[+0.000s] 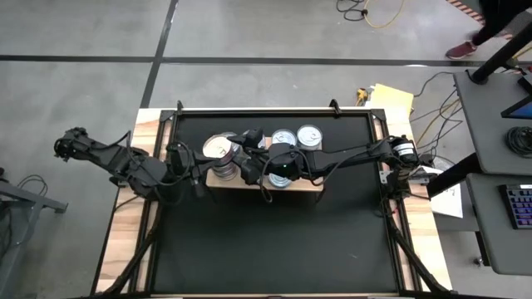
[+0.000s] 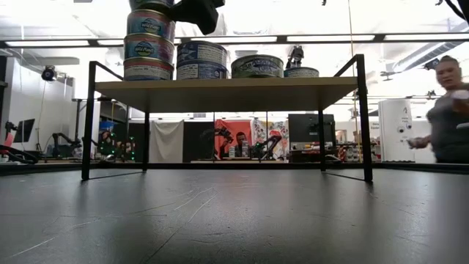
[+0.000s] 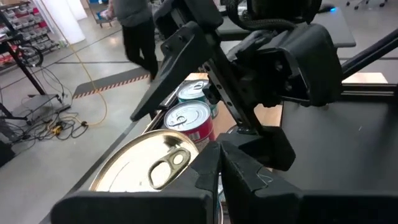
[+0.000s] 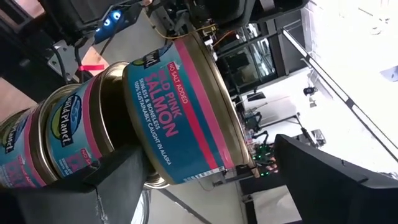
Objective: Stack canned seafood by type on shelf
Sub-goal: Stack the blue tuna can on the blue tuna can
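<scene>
The light-wood shelf (image 1: pixel 307 188) (image 2: pixel 234 92) stands on black legs over the black mat. At its left end is a stack of several teal-and-pink salmon tins (image 2: pixel 149 48), and its gold pull-tab lid (image 3: pixel 155 168) (image 1: pixel 220 148) shows in the lower left of the left wrist view. My left gripper (image 3: pixel 217 165) (image 1: pixel 202 174) is shut beside that lid's rim. My right gripper (image 1: pixel 249 159) is open and rolled at the stack's top. One finger (image 4: pixel 118 180) stands before the tins' sides and the other (image 4: pixel 323 174) stands off the top tin's (image 4: pixel 180 112) lid. More tins (image 2: pixel 201 60) (image 2: pixel 257 66) (image 2: pixel 301 72) stand bottom-down along the shelf. My left gripper's shut fingertips sit right at the rim of the top tin's gold lid (image 3: pixel 186 155), but I cannot tell whether they touch it. My right gripper's lower finger overlaps the top tin's label (image 4: pixel 149 155), and I cannot tell whether it touches. The other finger stands apart from the lid.
Silver-lidded tins (image 1: pixel 309 135) (image 1: pixel 283 137) stand on the shelf's far side, one with a red label (image 3: pixel 193 121). Black mat (image 1: pixel 274 249) stretches toward the near edge. A person (image 2: pixel 447 110) stands beyond the table's right. Cables lie on the floor.
</scene>
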Robot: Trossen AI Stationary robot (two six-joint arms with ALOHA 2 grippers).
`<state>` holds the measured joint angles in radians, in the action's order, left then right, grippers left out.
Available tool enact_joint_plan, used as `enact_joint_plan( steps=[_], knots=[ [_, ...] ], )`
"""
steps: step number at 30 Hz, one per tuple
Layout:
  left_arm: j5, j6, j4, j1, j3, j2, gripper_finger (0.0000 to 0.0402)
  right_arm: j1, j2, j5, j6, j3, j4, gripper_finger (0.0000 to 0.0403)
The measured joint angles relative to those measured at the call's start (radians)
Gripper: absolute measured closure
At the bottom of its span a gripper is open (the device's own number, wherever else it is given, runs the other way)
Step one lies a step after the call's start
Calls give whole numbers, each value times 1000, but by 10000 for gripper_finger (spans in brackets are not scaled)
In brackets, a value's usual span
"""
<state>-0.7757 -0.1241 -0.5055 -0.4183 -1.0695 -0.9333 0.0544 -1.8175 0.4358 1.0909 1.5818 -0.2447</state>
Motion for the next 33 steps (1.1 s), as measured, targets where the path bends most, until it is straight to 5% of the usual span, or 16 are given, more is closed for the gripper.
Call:
enact_joint_plan(
  steps=[33],
  knots=[
    [-107,29,35,0,0,-69,401,0,0,1,-46,0,8,70]
  ],
)
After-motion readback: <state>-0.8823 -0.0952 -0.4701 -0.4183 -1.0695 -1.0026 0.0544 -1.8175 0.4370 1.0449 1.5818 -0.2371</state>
